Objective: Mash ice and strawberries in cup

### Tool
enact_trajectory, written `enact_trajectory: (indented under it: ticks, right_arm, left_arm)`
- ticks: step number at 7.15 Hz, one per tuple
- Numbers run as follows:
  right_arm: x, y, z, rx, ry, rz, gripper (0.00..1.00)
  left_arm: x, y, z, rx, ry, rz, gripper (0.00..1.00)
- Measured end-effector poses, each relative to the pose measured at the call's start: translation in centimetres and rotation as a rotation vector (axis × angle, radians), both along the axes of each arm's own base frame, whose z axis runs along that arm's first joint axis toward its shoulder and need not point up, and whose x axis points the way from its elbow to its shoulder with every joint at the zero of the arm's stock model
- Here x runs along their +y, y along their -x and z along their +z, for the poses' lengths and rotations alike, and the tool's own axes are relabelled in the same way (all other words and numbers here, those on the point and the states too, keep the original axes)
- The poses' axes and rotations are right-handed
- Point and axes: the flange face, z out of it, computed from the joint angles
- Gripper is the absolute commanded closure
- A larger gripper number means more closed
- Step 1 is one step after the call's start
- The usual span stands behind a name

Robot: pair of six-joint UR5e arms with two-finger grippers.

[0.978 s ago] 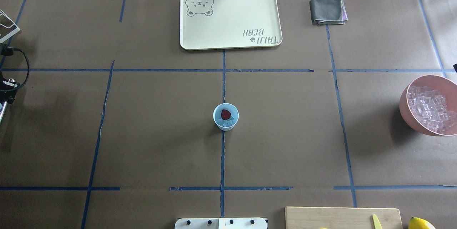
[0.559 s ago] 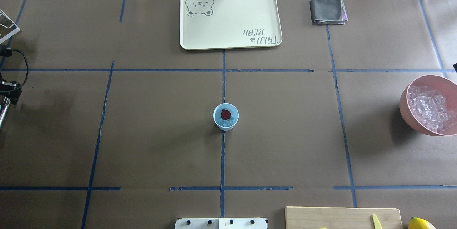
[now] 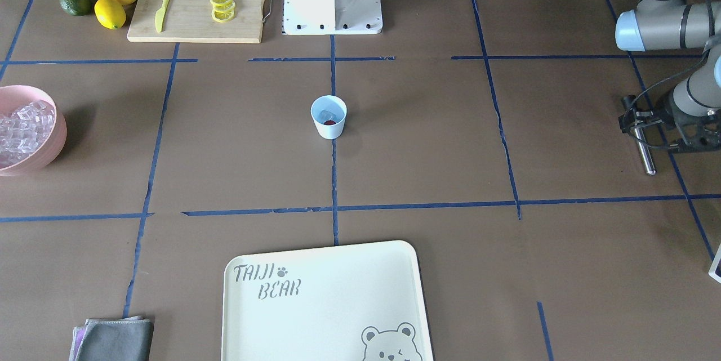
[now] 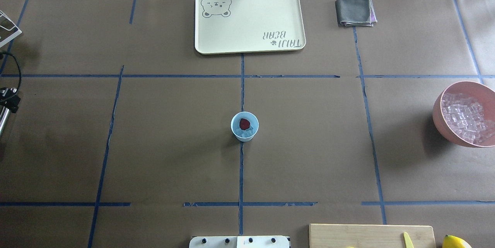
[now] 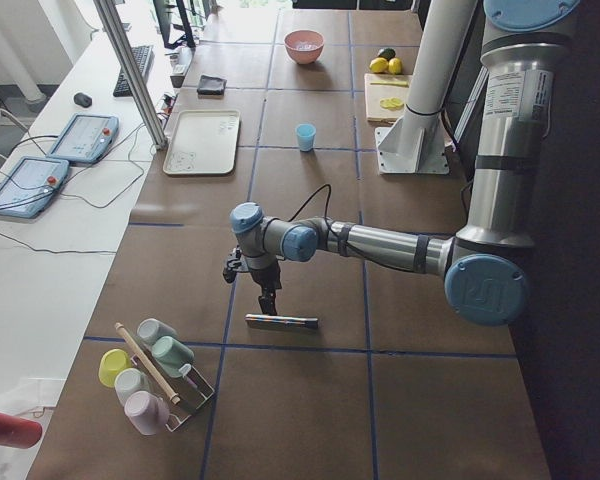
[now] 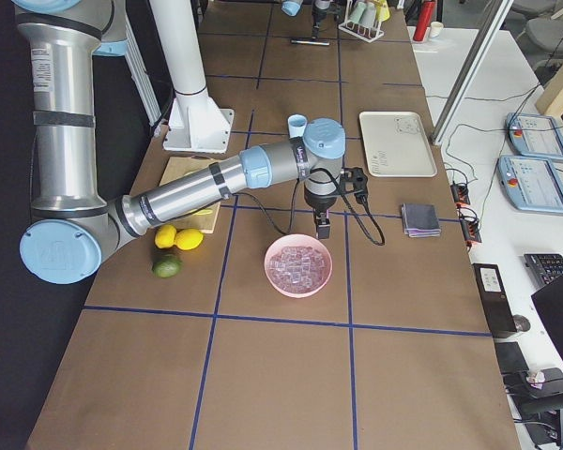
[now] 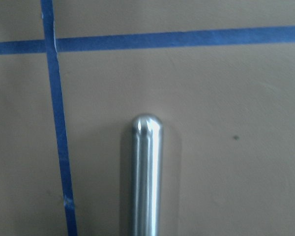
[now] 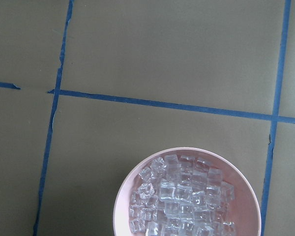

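Observation:
The light blue cup (image 4: 244, 126) stands at the table's middle, also in the front view (image 3: 328, 117). A red strawberry (image 4: 244, 124) and a few clear ice cubes (image 4: 246, 134) lie inside it. My left gripper (image 3: 637, 123) is far off at the table's left end, low over the table. It is open above a metal rod (image 3: 645, 152), which the left wrist view (image 7: 146, 172) shows lying level. My right gripper (image 6: 322, 225) hangs over the far rim of the pink bowl (image 6: 298, 267); I cannot tell if it is open.
The pink bowl (image 4: 439, 114) holds many ice cubes (image 8: 182, 196). A cream tray (image 4: 249, 19) and grey cloth (image 4: 355, 11) lie at the far side. A cutting board (image 3: 197, 6) with lemon slices and a yellow knife, lemons and a lime sit near the base. A cup rack (image 5: 150, 370) stands at the left end.
My left gripper has let go of the rod and risen a little at the view's left edge. The cup and its contents have not moved.

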Motion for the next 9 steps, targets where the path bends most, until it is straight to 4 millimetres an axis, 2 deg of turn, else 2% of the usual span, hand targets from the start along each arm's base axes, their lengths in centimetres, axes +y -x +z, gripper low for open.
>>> enact_trajectory:
  ticks: [1,2,4,5,8,9]
  right_arm:
    - [0.0,-1.1,0.2,0.005,-0.006,0.016,0.01]
    - [0.2,-1.9,0.6,0.015,-0.008,0.014,0.01]
    - [0.6,-2.3,2.0,0.048,0.022,-0.036,0.01]
    - [0.6,-2.4,2.9,0.065,0.035,-0.061,0.01]
    - [0.5,-2.8,5.8,0.107,0.063,-0.098,0.01]
    - [0.8,-3.0,6.7,0.110,0.074,-0.104,0.01]
  left_arm:
    - [1.5,2.8,-2.5,0.070,-0.017,-0.034,0.00]
    - [2.4,5.9,-3.6,0.164,-0.021,-0.048,0.00]
    - [3.3,12.1,-3.1,0.254,-0.094,-0.041,0.00]
    - [3.3,14.3,-3.4,0.259,-0.116,-0.062,0.00]
    - [4.2,17.1,-4.8,0.217,-0.131,-0.086,0.00]
    - [4.5,18.2,-3.9,0.203,-0.120,-0.066,0.00]
